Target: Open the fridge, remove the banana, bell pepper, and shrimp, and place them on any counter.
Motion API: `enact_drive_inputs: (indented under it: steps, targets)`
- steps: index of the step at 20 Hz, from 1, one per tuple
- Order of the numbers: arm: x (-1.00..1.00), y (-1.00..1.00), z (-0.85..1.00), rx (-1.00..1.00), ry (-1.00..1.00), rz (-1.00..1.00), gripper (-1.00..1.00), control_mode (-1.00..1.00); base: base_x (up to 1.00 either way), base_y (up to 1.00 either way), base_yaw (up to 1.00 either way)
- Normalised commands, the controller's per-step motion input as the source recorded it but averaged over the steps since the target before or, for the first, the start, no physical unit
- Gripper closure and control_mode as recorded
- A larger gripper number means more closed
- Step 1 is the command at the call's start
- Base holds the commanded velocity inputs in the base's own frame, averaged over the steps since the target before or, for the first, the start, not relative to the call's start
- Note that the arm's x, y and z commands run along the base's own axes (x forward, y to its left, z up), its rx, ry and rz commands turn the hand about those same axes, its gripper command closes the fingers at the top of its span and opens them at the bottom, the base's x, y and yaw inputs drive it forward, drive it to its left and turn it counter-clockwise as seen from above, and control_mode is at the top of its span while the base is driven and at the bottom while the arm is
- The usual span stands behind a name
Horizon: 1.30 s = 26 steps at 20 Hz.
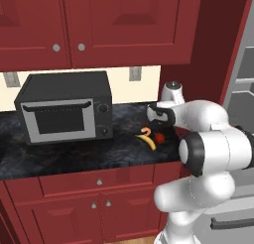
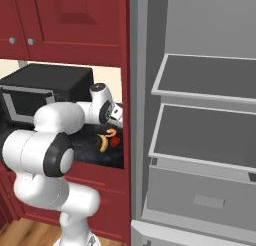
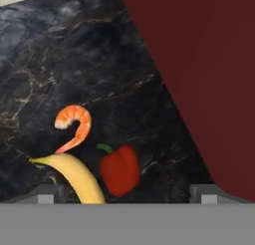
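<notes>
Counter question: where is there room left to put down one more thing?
The counter has bare black stone in front of the microwave, and between the microwave and the food. It is crowded at the right end by the red wall panel: the shrimp, banana and bell pepper lie bunched there, under the open gripper.

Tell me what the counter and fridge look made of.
Counter: looks like polished black stone, likely marble, going by its pale and brownish veins. Fridge: matte light-grey shelves and walls, metal or plastic; the flat render leaves that open.
</notes>
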Motion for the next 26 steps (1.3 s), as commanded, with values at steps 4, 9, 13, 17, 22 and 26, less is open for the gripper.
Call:
enact_drive_inputs:
  steps: [4,9,13,17,22,26]
  targets:
    - [-0.7,0.24,0.46,0.0,0.04,0.0,-1.0,-1.0,0.0,0.0,0.0]
    - [-0.96,0.25,0.27,0.0,0.0,0.0,-1.0,-1.0,0.0,0.0,0.0]
    - [-1.0,0.19,0.54,0.03,-0.02,0.0,-1.0,-1.0,0.0,0.0,0.0]
    - [-1.0,0.07,0.98,0.01,-0.07,0.0,-1.0,-1.0,0.0,0.0,0.0]
    - [-1.0,0.01,0.91,0.0,-0.14,0.0,-1.0,-1.0,0.0,0.0,0.0]
    - [-1.0,0.03,0.81,0.0,-0.11,0.0,-1.0,-1.0,0.0,0.0,0.0]
